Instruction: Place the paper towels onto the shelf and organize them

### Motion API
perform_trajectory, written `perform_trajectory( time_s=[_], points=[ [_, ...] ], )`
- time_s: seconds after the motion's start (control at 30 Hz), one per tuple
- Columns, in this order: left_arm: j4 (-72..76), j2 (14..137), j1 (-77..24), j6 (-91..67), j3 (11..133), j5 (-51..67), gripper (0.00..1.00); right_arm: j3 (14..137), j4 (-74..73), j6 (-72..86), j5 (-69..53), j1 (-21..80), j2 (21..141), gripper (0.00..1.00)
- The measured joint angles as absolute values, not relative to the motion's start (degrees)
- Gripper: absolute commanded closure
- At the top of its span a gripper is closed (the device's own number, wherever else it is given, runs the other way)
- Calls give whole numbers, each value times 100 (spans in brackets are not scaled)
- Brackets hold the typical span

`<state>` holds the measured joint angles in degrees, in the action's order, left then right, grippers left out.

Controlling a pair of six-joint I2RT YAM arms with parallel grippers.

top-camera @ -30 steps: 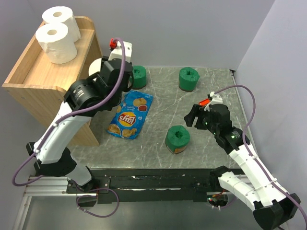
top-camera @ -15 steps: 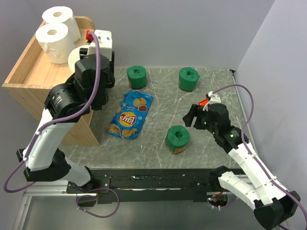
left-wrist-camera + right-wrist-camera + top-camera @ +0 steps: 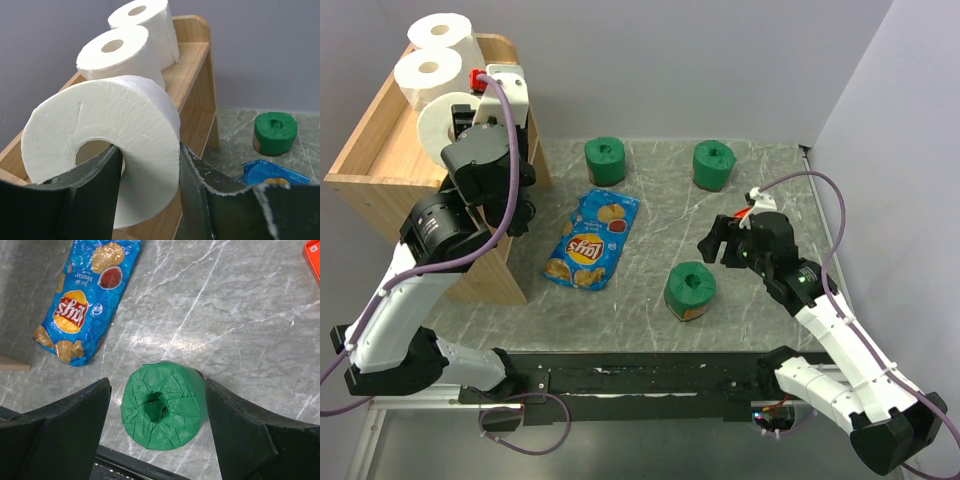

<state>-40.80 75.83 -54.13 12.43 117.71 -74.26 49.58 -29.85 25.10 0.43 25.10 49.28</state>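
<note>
the shelf (image 3: 365, 160) stands on your left. on its tray top the back roll (image 3: 441, 35) and the second roll (image 3: 428, 72) stand upright in a line along the far side. your left gripper (image 3: 147, 150) holds the third roll (image 3: 100, 130) over the tray, just beside the second roll. the jaws pinch its wall, one finger inside the hollow and one outside. the roll looks tilted in the wrist view, and i cannot tell whether it touches the wood yet.

to do this well, level the roll first so its flat end meets the tray. then lower it in line with the other two, close but not pushing them. part the fingers only once it bears its own weight, and lift straight up so the inner finger clears the core without dragging the roll over.

moving right, the bag (image 3: 590, 238) lies on the table. two green rolls (image 3: 606, 160) stand behind it, well apart. the near green roll (image 3: 162, 410) stands toward the front. your right gripper (image 3: 155, 387) hangs above it with jaws spread wide and nothing between them. hold it there until the left arm is free.
</note>
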Motion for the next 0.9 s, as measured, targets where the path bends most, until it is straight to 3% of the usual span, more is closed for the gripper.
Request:
perform_trajectory(
  time_s=[0.43,0.9],
  points=[
    [-4230,7677,-4617,1135,11795,-7059,54,5100,-3181,2504,152,2580,4858,17],
    [-3527,7546,-4233,1675,11533,-7258,37,5100,-3238,2506,196,2591,4805,17]
  ],
)
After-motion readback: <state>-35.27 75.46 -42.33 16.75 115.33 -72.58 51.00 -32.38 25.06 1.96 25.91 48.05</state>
